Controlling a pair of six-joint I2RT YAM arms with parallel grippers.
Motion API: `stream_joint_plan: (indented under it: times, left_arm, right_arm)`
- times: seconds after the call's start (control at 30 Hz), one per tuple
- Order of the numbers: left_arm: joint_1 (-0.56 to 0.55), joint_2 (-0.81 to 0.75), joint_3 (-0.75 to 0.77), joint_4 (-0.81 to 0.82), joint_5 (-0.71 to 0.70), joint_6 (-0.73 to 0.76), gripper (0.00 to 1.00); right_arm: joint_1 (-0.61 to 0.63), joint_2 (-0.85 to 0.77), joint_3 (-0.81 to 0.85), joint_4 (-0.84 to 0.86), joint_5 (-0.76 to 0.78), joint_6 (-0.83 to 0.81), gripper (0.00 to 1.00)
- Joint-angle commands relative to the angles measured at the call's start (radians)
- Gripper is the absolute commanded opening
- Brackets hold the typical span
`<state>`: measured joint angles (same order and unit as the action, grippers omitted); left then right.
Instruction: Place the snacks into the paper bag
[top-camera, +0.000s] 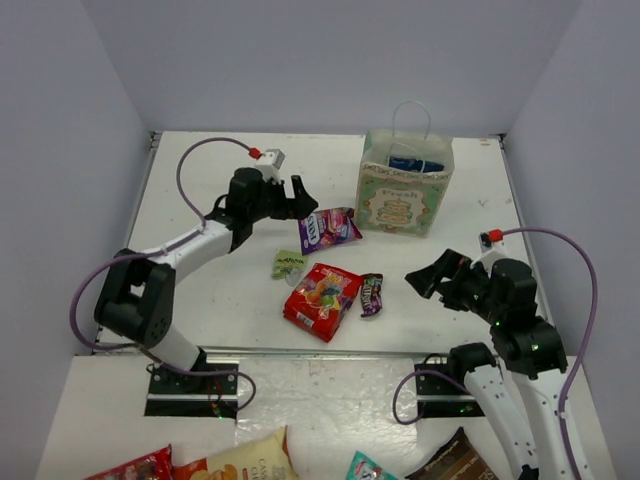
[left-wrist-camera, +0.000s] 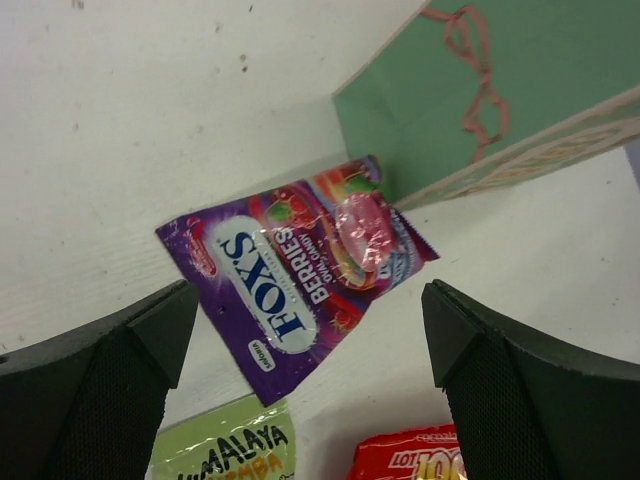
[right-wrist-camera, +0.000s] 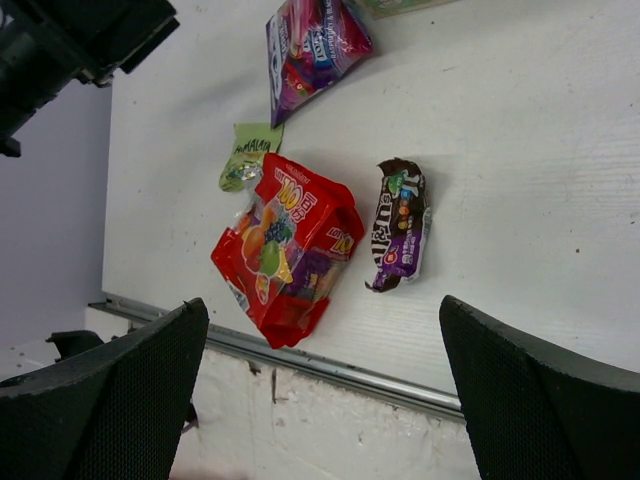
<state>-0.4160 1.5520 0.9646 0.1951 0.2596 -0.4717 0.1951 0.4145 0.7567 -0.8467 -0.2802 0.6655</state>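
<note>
Red candy bag (top-camera: 322, 299), dark brown packet (top-camera: 371, 295) and tiny green packet (top-camera: 289, 264) lie mid-frame on the worktop (top-camera: 250, 320), with the right jaws wide open and empty to their right. Left jaws, also wide open and empty, hang over the purple candy pack (left-wrist-camera: 295, 275) just above centre. Next move, likely: descend, close on it, carry it to the paper bag (top-camera: 405, 185) at upper right of centre.

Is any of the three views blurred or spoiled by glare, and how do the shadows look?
Top external: the light is even, the shadows are soft, and the paper bag shows clearly. Left wrist: the purple candy pack is sharp, its print readable, with a small shine on the wrapper. Right wrist: the red candy bag is sharp, with hardly any glare.
</note>
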Motion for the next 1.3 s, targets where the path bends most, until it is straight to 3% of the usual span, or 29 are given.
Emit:
stream_joint_plan:
  times: [0.0,0.17,0.43,0.73,1.13,1.23,1.27]
  left_arm:
    - [0.008,0.097,0.066,-0.072,-0.006,-0.012,1.0]
    - [0.008,0.255,0.166,-0.227,-0.049,-0.012,1.0]
    - [0.017,0.338,0.157,-0.154,-0.031,-0.033,1.0]
    - [0.052,0.479,0.131,-0.002,0.225,-0.129,1.0]
    - [0.033,0.591,0.193,-0.054,0.274,-0.104,1.0]
    - [0.028,0.606,0.206,-0.072,0.286,-0.088,0.93]
    - [0.028,0.615,0.212,-0.074,0.302,-0.084,0.84]
  right_arm:
    - [-0.003,-0.019,-0.005,0.023,-0.025,0.008,0.97]
    - [-0.003,-0.003,-0.017,0.031,-0.045,0.017,0.97]
    - [-0.003,-0.002,-0.028,0.04,-0.045,0.017,0.97]
    - [-0.003,-0.002,-0.036,0.041,-0.042,0.02,0.97]
    - [-0.003,0.015,-0.048,0.064,-0.048,0.025,0.97]
    - [-0.003,0.021,-0.048,0.067,-0.051,0.026,0.97]
    - [-0.003,0.021,-0.048,0.067,-0.05,0.026,0.97]
